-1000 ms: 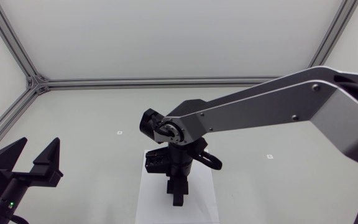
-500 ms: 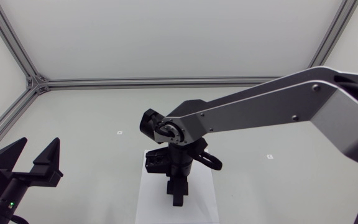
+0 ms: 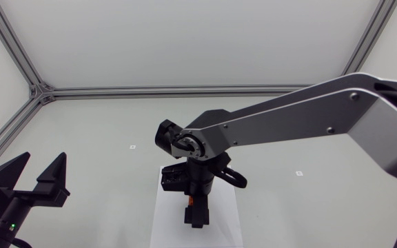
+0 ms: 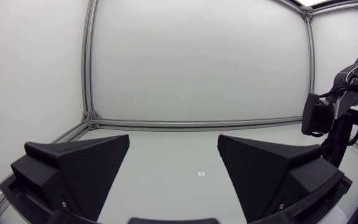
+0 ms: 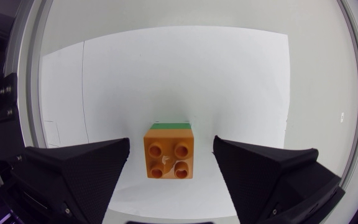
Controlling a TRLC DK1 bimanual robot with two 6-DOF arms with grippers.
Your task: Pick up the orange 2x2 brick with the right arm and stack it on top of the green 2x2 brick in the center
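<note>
The orange 2x2 brick [image 5: 169, 153] sits stacked on the green 2x2 brick [image 5: 172, 126], of which only a thin edge shows, on a white sheet [image 5: 185, 74]. My right gripper [image 5: 171, 142] hangs straight above the stack, open, with its fingers [image 5: 79, 171] wide of the orange brick and not touching it. In the head view the right gripper [image 3: 195, 215] points down at the table's centre, and a sliver of the orange brick [image 3: 191, 200] shows beside it. My left gripper [image 3: 41, 167] [image 4: 173, 146] stands open and empty at the near left.
The white sheet [image 3: 165, 222] lies under the right gripper near the table's front. Small markers [image 3: 132, 147] [image 3: 298, 173] dot the grey tabletop. An aluminium frame [image 3: 164, 90] runs along the far and left edges.
The right gripper's fingers have parted, and a bit of orange now shows beside them in the head view. The left arm has not moved.
</note>
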